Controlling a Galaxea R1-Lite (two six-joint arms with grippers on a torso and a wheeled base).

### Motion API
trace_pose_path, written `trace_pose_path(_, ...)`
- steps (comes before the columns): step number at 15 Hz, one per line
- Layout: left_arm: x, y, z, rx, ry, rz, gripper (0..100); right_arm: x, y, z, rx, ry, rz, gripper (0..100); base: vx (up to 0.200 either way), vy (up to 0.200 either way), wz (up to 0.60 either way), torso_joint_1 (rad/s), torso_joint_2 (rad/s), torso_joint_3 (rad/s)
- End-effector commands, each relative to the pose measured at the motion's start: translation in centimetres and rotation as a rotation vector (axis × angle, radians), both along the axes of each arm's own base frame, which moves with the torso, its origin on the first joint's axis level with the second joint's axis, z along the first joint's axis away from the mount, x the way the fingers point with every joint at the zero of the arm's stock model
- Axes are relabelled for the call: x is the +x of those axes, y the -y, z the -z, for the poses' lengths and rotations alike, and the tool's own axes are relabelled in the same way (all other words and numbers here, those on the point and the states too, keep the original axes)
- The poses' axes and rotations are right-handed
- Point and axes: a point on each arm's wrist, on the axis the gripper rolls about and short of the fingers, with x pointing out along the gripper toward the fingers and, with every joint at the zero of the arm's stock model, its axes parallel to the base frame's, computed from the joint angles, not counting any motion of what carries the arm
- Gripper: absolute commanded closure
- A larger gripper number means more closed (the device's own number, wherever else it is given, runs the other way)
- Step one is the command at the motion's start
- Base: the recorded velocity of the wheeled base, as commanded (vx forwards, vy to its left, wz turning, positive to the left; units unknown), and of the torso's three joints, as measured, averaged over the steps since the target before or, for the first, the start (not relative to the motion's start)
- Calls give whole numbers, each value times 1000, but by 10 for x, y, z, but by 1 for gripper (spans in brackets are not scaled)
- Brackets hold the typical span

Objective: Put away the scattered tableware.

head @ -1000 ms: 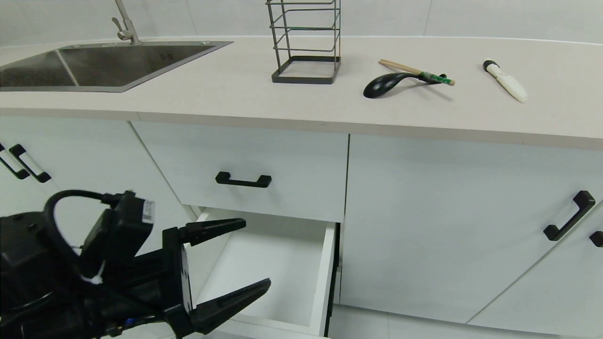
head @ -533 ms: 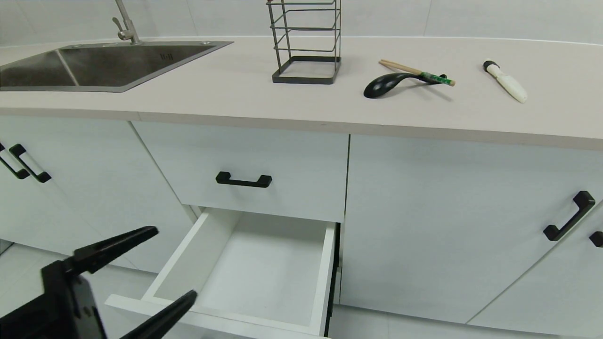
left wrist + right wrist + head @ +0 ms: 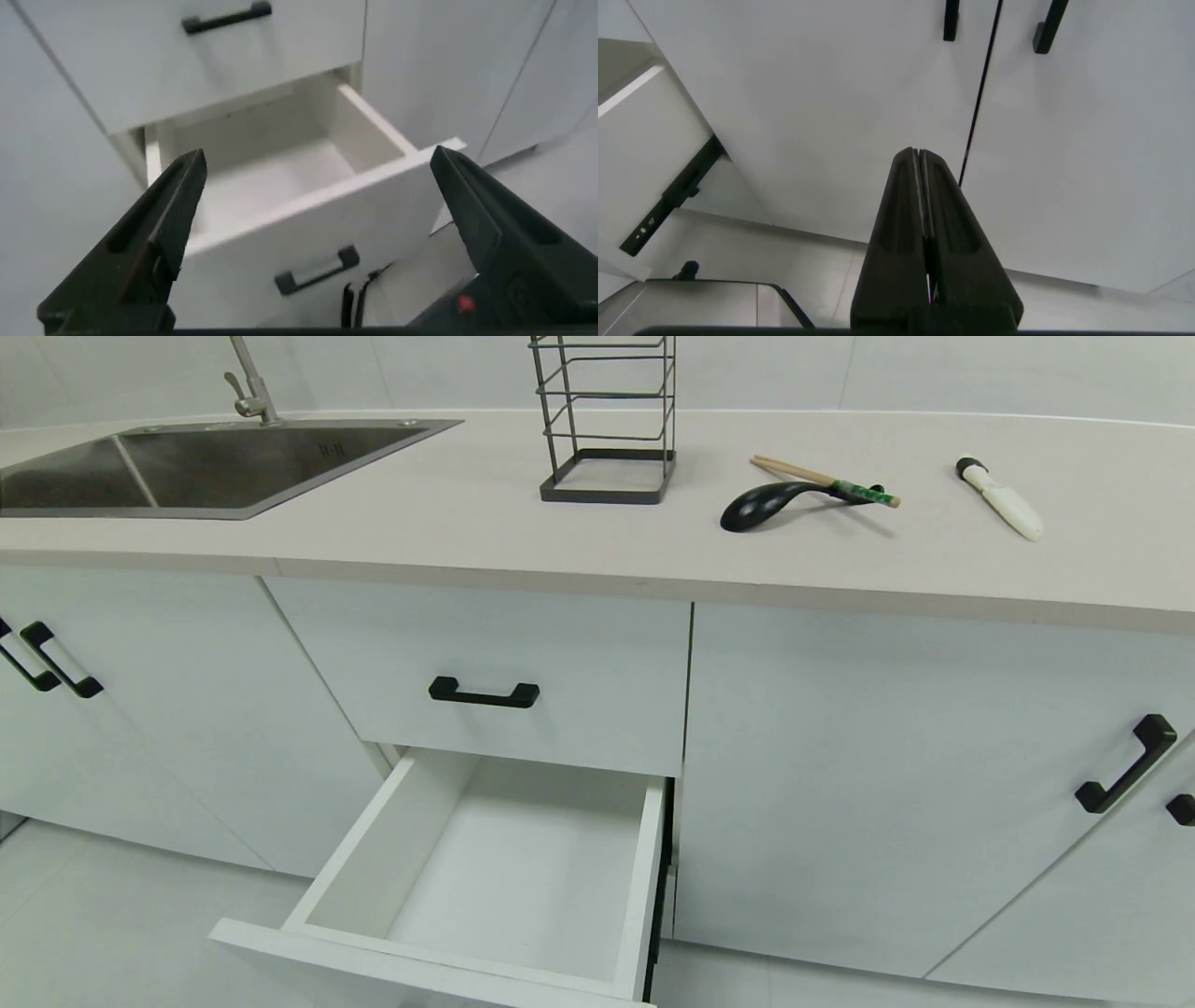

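On the counter's right part lie a black spoon, a pair of wooden chopsticks resting across its handle, and a white knife with a black end. Below the counter, the lower drawer stands pulled out with nothing inside. My left gripper is open and held in front of and above that drawer, its fingers spread wide and nothing between them. My right gripper is shut on nothing, low in front of white cabinet doors.
A black wire rack stands at the counter's middle and a steel sink with a tap is at the far left. The closed upper drawer has a black handle. Cabinet doors with black handles flank the drawers.
My left gripper, open throughout, has drawn back to the left from the drawer and left the head view. The drawer stays pulled out.
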Motion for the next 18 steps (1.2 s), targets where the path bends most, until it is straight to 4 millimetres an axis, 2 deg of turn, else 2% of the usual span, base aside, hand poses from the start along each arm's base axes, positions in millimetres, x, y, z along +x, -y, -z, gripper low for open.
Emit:
trace_pose_path(1,-19,-1,29,3,14,-119,0,0,0,0,0,-2,0,100,0,0,0,0,0,0)
trace_pose_path(3,-17,-5,29,-11,25,-335,0,0,0,0,2,-2,0,100,0,0,0,0,0,0)
trace_pose_path(5,-16,-9,34,-48,-30,-477,0,0,0,0,2,-2,0,100,0,0,0,0,0,0)
trace_pose_path(10,-16,-9,33,-105,-43,-479,0,0,0,0,0,-2,0,100,0,0,0,0,0,0)
trace_pose_path(14,-16,-9,33,-108,-44,-479,0,0,0,0,-2,-2,0,100,0,0,600,1,1,1)
trace_pose_path(18,-16,-9,33,-105,-43,-479,0,0,0,0,2,-2,0,100,0,0,0,0,0,0)
